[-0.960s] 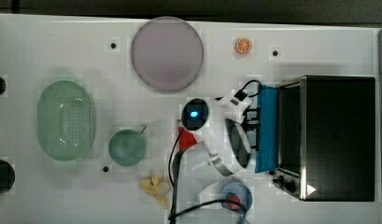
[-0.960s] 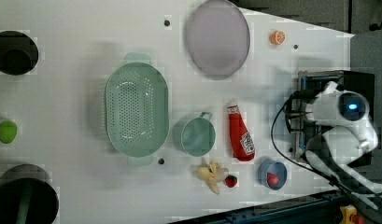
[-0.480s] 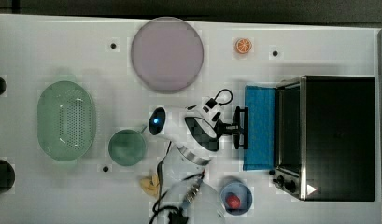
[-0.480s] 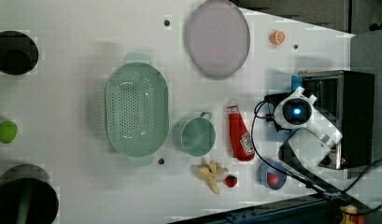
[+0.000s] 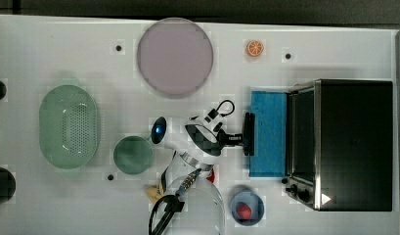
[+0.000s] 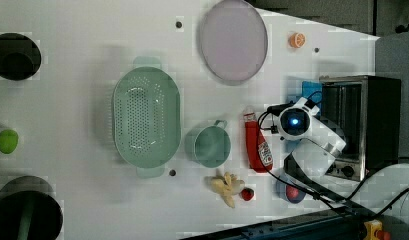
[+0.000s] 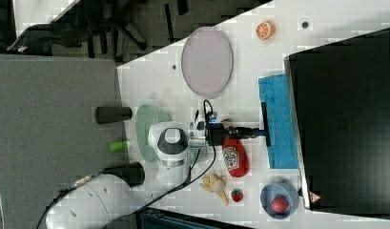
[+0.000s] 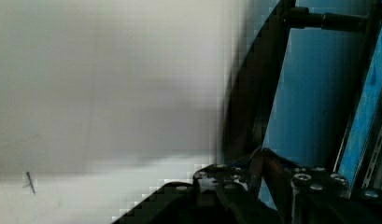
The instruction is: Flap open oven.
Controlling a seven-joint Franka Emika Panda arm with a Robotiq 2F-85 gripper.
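Now the arm slants down toward three o'clock in the top view, its gripper (image 5: 242, 138) nearly closed around the handle (image 5: 248, 133) of the oven (image 5: 351, 142) at the table's three-o'clock edge. Since the earlier frame, the blue door (image 5: 268, 132) has dropped flat.

The black-topped oven (image 5: 351, 144) sits at the top view's right, its blue glass door (image 5: 268, 133) folded down flat, black handle (image 5: 248, 133) leftmost.

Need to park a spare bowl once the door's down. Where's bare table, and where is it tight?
In the top view, bare table lies left of the purple plate, above the green colander. Another patch sits between the plate and the orange slice. Crowded: the gripper, the oven door, cup and blue bowl.
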